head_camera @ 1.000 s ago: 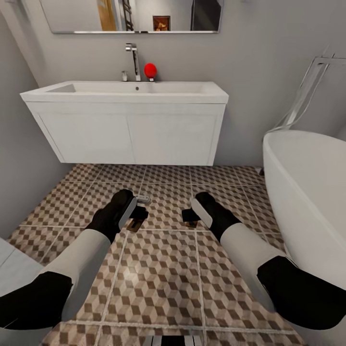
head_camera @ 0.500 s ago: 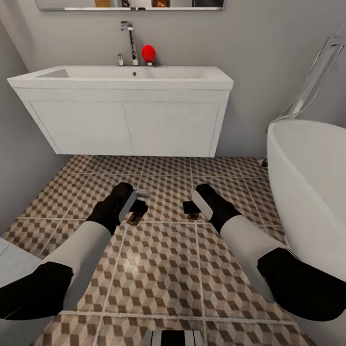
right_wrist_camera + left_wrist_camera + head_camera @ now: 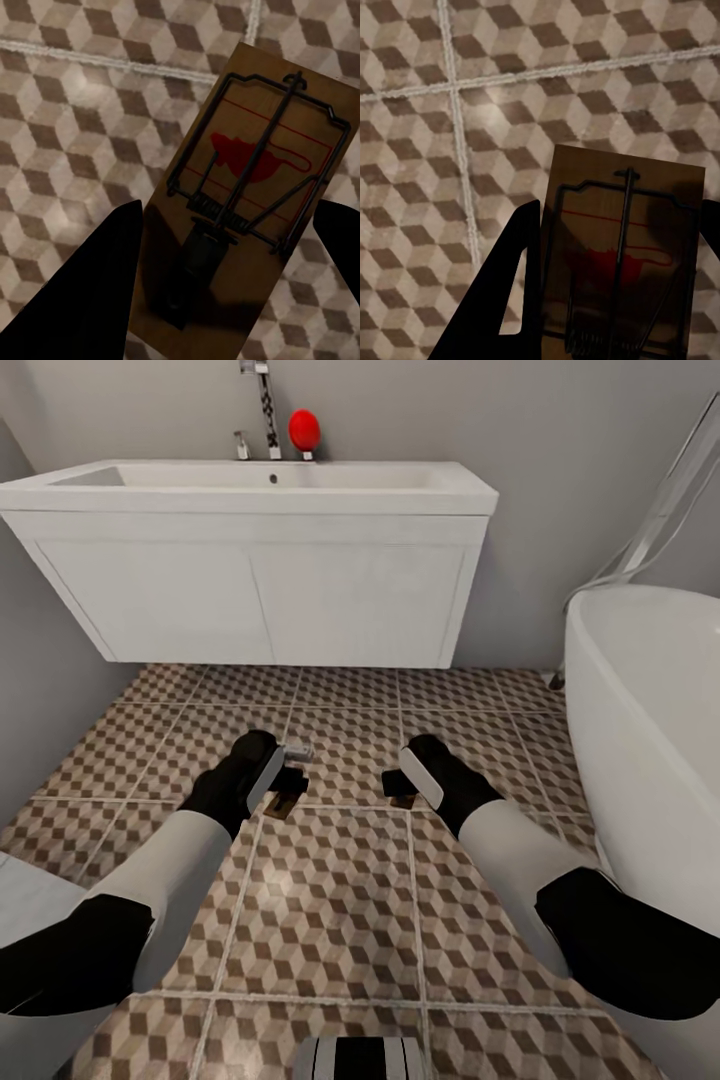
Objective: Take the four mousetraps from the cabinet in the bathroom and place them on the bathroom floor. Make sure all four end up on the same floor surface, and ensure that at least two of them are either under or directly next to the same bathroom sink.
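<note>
Left gripper (image 3: 290, 784) pinches a trap (image 3: 619, 259); right gripper (image 3: 397, 786) pinches another (image 3: 247, 202), its fingers seemingly closed on the edges; both hang above the floor (image 3: 330, 920) near the sink (image 3: 250, 490); neither is set down; two remain.

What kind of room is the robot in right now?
A bathroom, by the look of it. A white sink with a tap sits on a wall-hung vanity, a white bathtub stands at the right, and the floor is tiled in a brown and cream cube pattern.
</note>
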### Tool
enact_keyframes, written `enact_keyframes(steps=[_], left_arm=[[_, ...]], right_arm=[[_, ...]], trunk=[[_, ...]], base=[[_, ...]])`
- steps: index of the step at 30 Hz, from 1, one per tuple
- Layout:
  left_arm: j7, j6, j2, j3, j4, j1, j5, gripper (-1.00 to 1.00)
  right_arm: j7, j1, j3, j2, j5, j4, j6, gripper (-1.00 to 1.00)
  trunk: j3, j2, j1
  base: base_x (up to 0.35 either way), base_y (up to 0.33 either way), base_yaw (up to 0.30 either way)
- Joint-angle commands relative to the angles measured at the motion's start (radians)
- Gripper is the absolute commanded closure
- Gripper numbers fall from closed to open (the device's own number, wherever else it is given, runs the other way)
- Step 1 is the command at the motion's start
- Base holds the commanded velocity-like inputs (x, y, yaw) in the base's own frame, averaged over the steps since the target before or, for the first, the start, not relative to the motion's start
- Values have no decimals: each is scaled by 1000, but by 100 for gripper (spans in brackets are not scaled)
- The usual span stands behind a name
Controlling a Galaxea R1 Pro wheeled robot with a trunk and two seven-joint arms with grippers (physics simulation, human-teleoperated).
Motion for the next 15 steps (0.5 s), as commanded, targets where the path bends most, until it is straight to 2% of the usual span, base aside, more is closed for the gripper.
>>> enact_keyframes(steps=[1, 6, 15], left_arm=[[9, 3, 0, -3, -1, -1, 9, 100], [9, 3, 0, -3, -1, -9, 9, 100], [9, 3, 0, -3, 1, -35, 9, 100]], right_arm=[[-8, -2, 3, 0, -8, 0, 2, 100], [-9, -16, 3, 0, -8, 0, 2, 100], [-11, -48, 3, 0, -8, 1, 3, 100]], trunk=[[-5, -1, 0], [-24, -2, 2], [-24, -2, 2]], base=[[0, 0, 0], [0, 0, 0], [0, 0, 0]])
